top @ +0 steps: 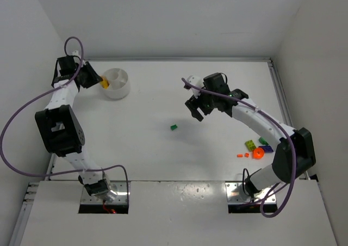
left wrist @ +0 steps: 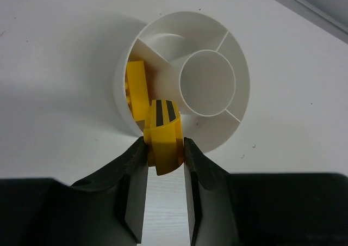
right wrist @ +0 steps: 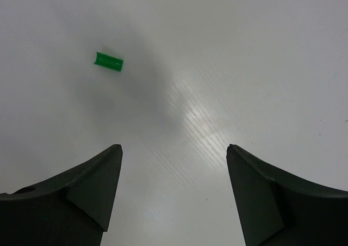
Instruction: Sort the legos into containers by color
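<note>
A yellow brick (left wrist: 162, 134) is clamped in the left gripper (left wrist: 165, 143) over the rim of the dish (left wrist: 217, 25), near the table's (top: 163, 170) far-left corner. The right gripper (right wrist: 174, 154) is spread wide above mid-table, near a green brick (right wrist: 108, 61).

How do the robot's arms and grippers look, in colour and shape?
The left arm and right arm have white links and black joint housings. A purple cable loops along each. The left gripper and right gripper have black wedge-shaped fingers.
</note>
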Action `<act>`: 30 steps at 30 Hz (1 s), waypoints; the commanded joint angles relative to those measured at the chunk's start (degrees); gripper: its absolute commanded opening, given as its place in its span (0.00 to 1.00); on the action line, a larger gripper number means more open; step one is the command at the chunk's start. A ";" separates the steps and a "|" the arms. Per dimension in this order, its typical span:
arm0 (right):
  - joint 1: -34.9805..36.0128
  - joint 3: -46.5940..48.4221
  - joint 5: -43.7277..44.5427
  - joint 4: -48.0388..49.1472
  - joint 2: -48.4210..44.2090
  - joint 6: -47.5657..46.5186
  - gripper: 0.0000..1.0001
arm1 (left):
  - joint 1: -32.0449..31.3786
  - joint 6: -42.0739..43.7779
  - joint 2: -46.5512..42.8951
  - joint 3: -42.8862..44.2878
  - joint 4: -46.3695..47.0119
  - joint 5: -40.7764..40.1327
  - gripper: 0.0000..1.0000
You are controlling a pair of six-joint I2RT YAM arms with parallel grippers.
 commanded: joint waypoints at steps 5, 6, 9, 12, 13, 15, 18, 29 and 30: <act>-1.11 -0.21 -1.94 2.41 -1.49 1.31 0.78 | 0.08 0.98 3.37 5.97 0.69 -1.18 0.20; -1.11 -0.21 -1.94 2.41 -1.49 1.31 0.78 | 0.08 0.98 3.99 5.98 0.69 -1.18 0.20; -1.11 -0.21 -2.47 2.41 -1.49 1.31 0.78 | 0.08 1.59 5.31 7.03 0.08 -1.18 0.23; -1.63 -0.21 -2.47 2.93 -1.49 1.31 0.78 | -0.44 2.65 6.89 8.34 -1.06 -1.18 0.26; -1.63 -0.21 -2.47 2.94 -1.49 1.92 0.78 | -0.44 2.65 6.90 8.35 -1.07 -1.18 0.28; -1.63 -0.73 -2.47 2.94 -1.49 2.62 0.79 | -0.44 2.65 8.12 8.87 -1.60 -1.18 0.30; -2.77 -0.73 -2.47 3.46 -1.49 3.33 0.81 | -1.06 3.25 8.13 8.88 -1.60 -1.18 0.34; -8.83 -4.16 0.25 5.13 -4.38 8.34 0.95 | -2.20 5.46 4.36 7.83 -2.13 2.33 0.53; -9.54 -4.16 0.78 5.13 -4.39 9.21 0.95 | -2.20 5.98 3.48 7.82 -2.13 2.86 0.54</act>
